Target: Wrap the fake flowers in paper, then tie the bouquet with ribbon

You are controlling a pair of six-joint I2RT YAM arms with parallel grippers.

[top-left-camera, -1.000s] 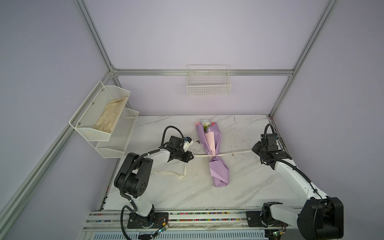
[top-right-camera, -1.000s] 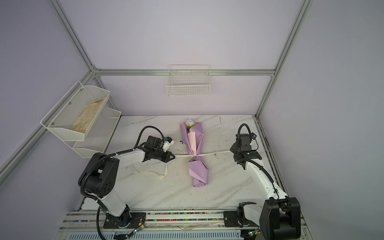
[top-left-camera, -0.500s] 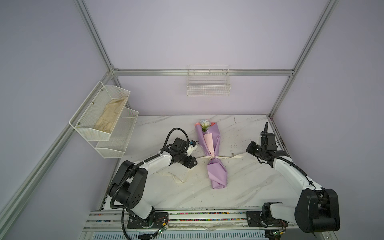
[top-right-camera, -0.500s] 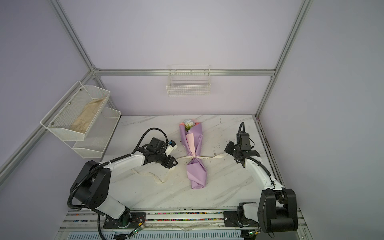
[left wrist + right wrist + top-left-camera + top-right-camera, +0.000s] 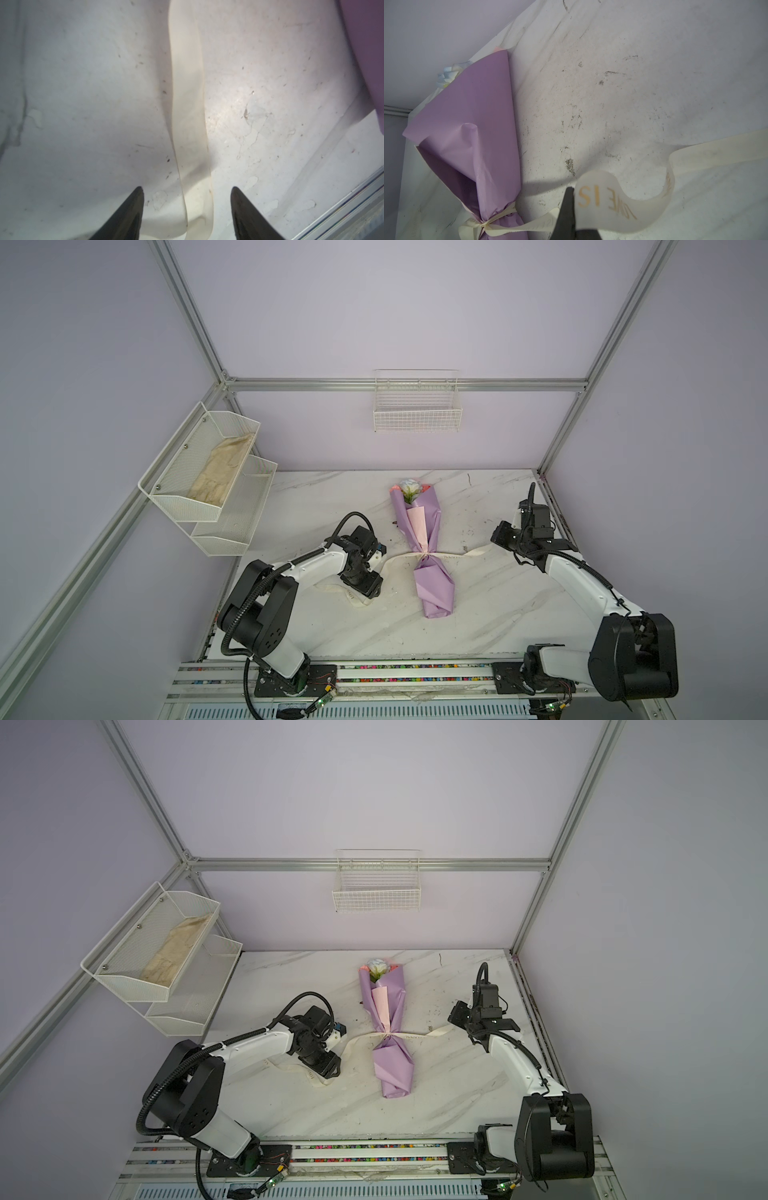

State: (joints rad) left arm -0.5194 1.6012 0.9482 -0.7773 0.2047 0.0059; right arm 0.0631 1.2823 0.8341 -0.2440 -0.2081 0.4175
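While right fingers (image 5: 566,207) pinch ribbon (image 5: 602,199), left fingers (image 5: 128,214) hover spread

White marble-veined table (image 5: 478,614), scuffed and flecked with dark specks. Carries a bouquet of fake flowers (image 5: 424,531) lying flat near the middle, blooms toward the back wall, lilac wrap flaring at both ends. Also bears a cream ribbon (image 5: 187,83), knotted round the wrap's waist, one tail looping over the surface on the left.
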